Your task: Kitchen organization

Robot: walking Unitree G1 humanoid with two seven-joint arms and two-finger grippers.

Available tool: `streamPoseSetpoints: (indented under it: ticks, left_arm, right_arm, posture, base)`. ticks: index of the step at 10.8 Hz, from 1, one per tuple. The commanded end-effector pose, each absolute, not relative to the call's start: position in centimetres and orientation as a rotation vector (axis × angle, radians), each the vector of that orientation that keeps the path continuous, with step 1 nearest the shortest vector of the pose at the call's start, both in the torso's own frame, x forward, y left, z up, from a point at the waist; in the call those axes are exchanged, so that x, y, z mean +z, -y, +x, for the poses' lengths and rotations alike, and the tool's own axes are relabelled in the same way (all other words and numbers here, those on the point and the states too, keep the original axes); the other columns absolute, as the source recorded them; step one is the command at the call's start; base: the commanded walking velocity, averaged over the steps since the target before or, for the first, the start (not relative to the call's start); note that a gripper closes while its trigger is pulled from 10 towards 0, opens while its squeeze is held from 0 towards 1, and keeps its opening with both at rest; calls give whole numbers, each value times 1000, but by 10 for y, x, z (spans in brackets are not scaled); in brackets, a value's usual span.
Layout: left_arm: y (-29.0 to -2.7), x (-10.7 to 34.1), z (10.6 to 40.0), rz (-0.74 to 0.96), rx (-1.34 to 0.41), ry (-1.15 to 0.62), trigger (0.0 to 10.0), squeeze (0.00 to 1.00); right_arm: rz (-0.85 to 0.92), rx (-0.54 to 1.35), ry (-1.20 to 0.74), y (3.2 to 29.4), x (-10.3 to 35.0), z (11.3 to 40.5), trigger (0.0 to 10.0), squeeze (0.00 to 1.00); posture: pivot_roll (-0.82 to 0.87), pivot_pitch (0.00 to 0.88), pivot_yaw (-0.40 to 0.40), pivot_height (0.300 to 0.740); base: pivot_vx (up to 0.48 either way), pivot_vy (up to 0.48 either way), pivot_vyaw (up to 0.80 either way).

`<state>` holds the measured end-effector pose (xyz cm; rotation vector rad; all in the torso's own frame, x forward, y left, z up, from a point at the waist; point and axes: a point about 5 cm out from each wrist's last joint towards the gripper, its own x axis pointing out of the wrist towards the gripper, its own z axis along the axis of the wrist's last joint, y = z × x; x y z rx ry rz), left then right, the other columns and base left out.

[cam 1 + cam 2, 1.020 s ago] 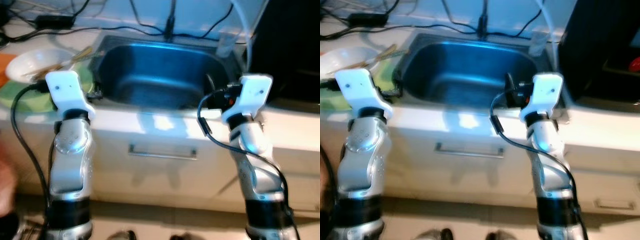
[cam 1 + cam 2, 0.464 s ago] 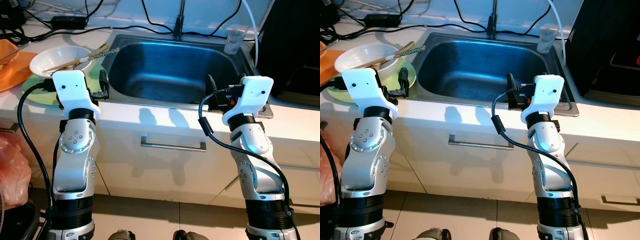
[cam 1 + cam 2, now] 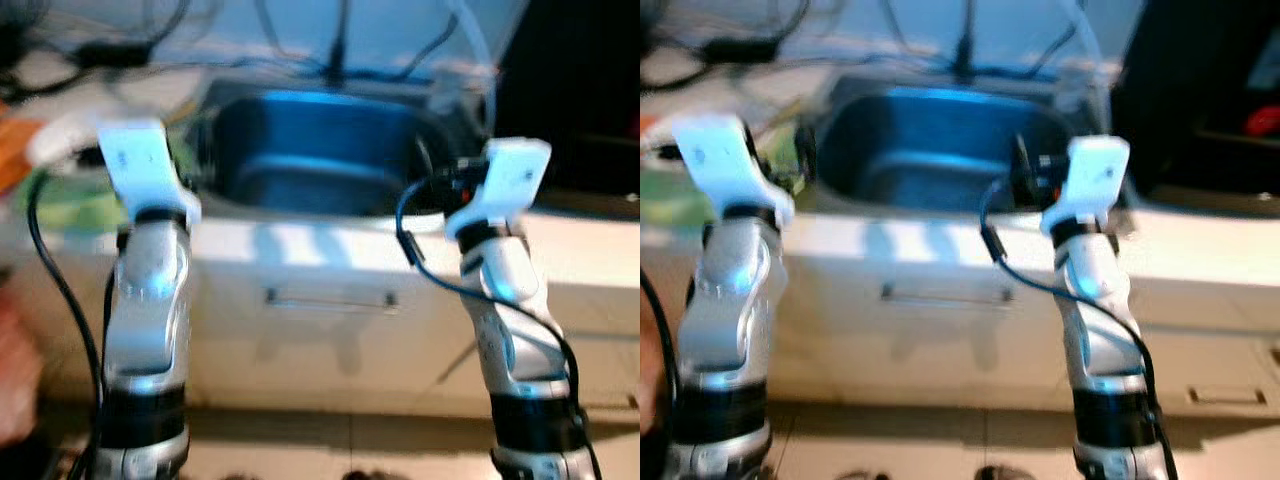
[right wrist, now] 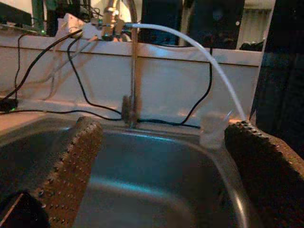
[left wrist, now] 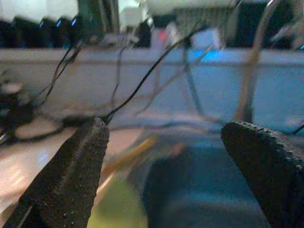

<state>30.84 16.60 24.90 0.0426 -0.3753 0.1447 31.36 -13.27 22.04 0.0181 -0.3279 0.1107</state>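
Head views are blurred, so I note only coarse layout. I see a pale counter [image 3: 330, 245] running across in front of both arms, with a stainless sink [image 3: 320, 150] sunk into it between the two grippers. Left gripper [image 5: 171, 156] is raised at the sink's near left corner, fingers [image 5: 76, 166] spread wide with nothing between them; beyond its tips I make out the sink's left rim, a yellowish utensil handle [image 5: 137, 152] sticking out of the white bowl, and a smear of green just beside the near finger, too blurred to identify. Right gripper [image 4: 161, 166] sits at the sink's near right rim, also fully spread and holding nothing, aimed along the basin toward the back wall. Past its tips: the faucet [image 4: 132, 66] upright at the basin's far edge, a white hose [image 4: 190, 42] arching from it to a small clear cup [image 4: 212, 130] on the rim near the right finger. Black cables [image 4: 57, 80] trail along the white backsplash [image 4: 166, 80] behind the sink. To the right gripper's outer side stands a tall dark appliance [image 3: 580, 90]. Below the counter edge, a drawer front with a bar handle [image 3: 330, 298], then tiled floor [image 3: 940, 440]. Open basin lies directly ahead of both grippers; the counter's front edge runs just under them.
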Motion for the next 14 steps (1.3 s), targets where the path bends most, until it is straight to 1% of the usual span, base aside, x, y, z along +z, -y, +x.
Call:
streamPoseSetpoints:
  ticks: [1, 2, 5, 10, 11, 14]
  left_arm:
    - [-160, 259, 308, 48, 122, 407, 10000, 0]
    - [-161, 259, 308, 47, 125, 407, 10000, 0]
    - [-158, 259, 305, 38, 122, 423, 10000, 0]
    - [-163, 251, 305, 56, 161, 394, 10000, 0]
    - [-166, 242, 306, 84, 179, 359, 10000, 0]
    - [-169, 224, 307, 98, 183, 296, 10000, 0]
  right_arm:
    - [8, 105, 358, 135, 228, 313, 10000, 0]
    - [8, 106, 355, 135, 227, 313, 10000, 0]
    - [7, 113, 332, 134, 220, 311, 10000, 0]
    - [11, 130, 318, 132, 217, 311, 10000, 0]
    - [19, 136, 318, 131, 218, 311, 10000, 0]
    - [74, 159, 298, 128, 218, 311, 10000, 0]
  posture:
    - [-30, 89, -51, 740]
    - [-30, 89, -51, 740]
    - [-32, 96, -50, 740]
    - [-29, 100, -53, 740]
    - [-28, 101, -52, 740]
    - [-26, 103, -52, 740]
  base:
    - [442, 0, 0]
    - [442, 0, 0]
    - [0, 0, 0]
    - [0, 0, 0]
    - [0, 0, 0]
    - [0, 0, 0]
